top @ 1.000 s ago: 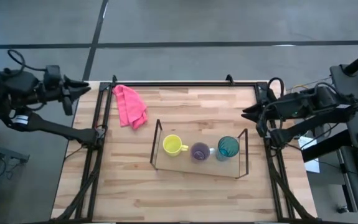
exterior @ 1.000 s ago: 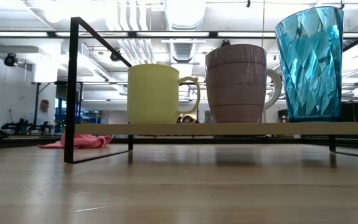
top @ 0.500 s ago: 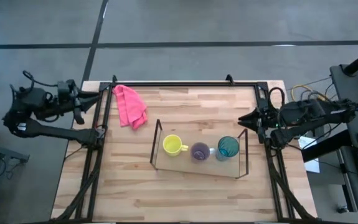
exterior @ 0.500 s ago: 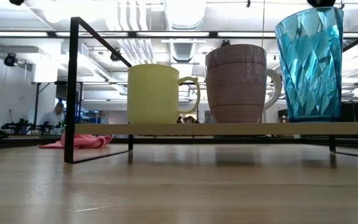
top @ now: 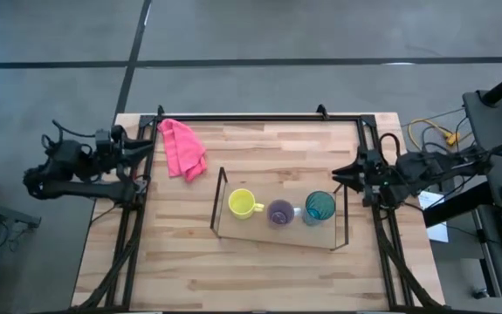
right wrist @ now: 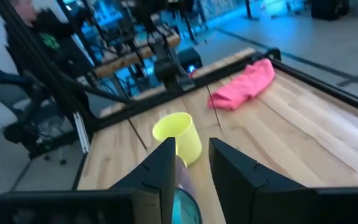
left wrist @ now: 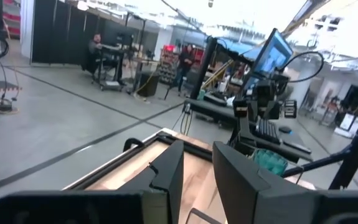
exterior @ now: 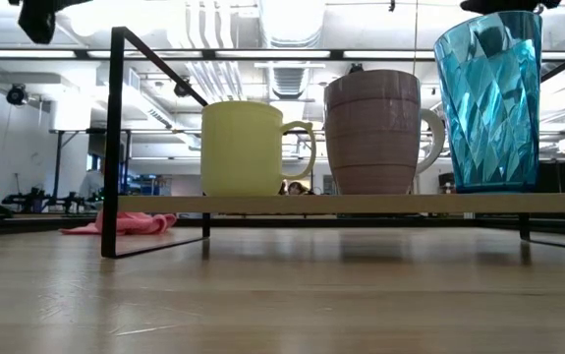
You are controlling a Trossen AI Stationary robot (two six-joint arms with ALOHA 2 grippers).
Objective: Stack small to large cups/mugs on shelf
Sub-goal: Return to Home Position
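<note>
On the shelf (top: 278, 232) sit the yellow mug (top: 242, 203), purple mug (top: 279, 212) and teal tumbler (top: 319, 207). Both claws, left gripper (top: 145, 146) and right gripper (top: 341, 172), wait at the table edges, fingers slightly apart, holding nothing.

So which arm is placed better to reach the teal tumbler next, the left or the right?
Probably the right. The right gripper sits just beside the shelf end where the teal tumbler stands. The left gripper waits at the table's far-left edge.

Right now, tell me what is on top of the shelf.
On the shelf stand a yellow mug, a purple mug and a teal tumbler in a row. Nothing is covered.
</note>
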